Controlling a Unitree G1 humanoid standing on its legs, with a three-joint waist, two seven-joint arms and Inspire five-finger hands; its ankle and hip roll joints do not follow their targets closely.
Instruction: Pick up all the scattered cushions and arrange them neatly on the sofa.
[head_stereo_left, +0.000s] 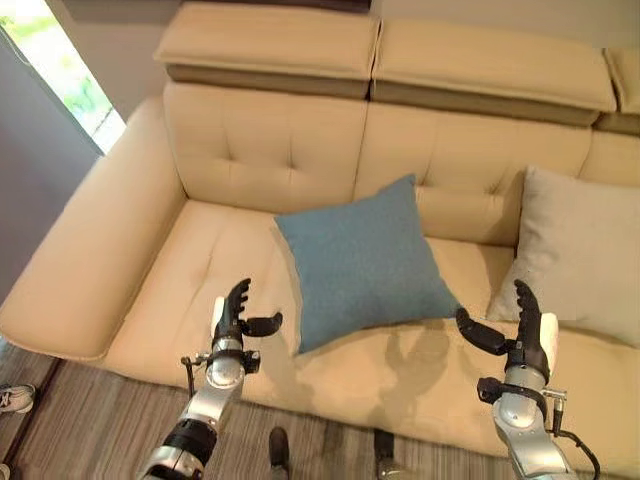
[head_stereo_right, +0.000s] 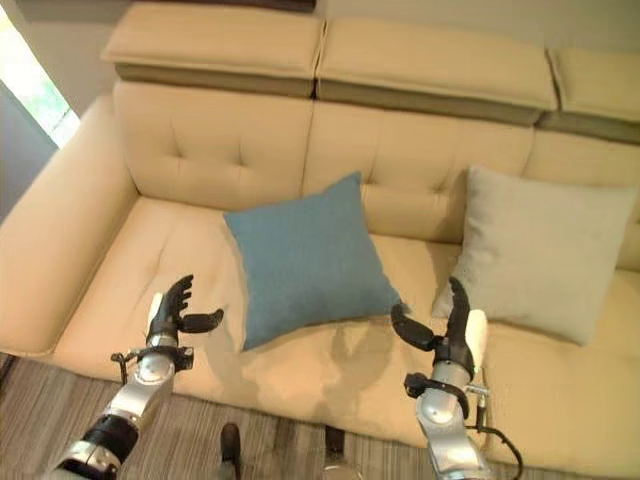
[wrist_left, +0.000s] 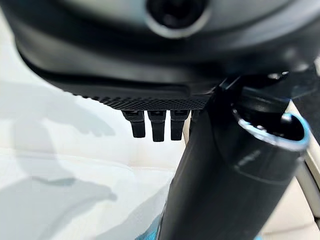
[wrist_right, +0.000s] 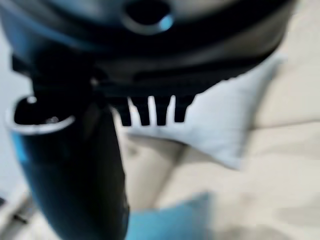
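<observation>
The square blue fabric cushion (head_stereo_left: 365, 262) leans tilted against the backrest in the middle of my cream tufted leather sofa (head_stereo_left: 250, 150), its lower corners resting on the seat. It sits between my two hands, a little beyond both, and neither touches it. Just to its right the pale grey fabric cushion (head_stereo_left: 580, 250) leans upright on the backrest, near the blue one but apart from it. My left hand (head_stereo_left: 233, 322) hovers over the front edge of the seat, palm turned inward, fingers (head_stereo_left: 238, 298) spread and lightly arched, thumb jutting toward the blue cushion, holding nothing. My right hand (head_stereo_left: 520, 335) mirrors it, raised upright, fingers open, thumb pointing in at the blue cushion's lower corner, empty too. Striped grey-brown floor (head_stereo_left: 90, 430) runs below the sofa front.
</observation>
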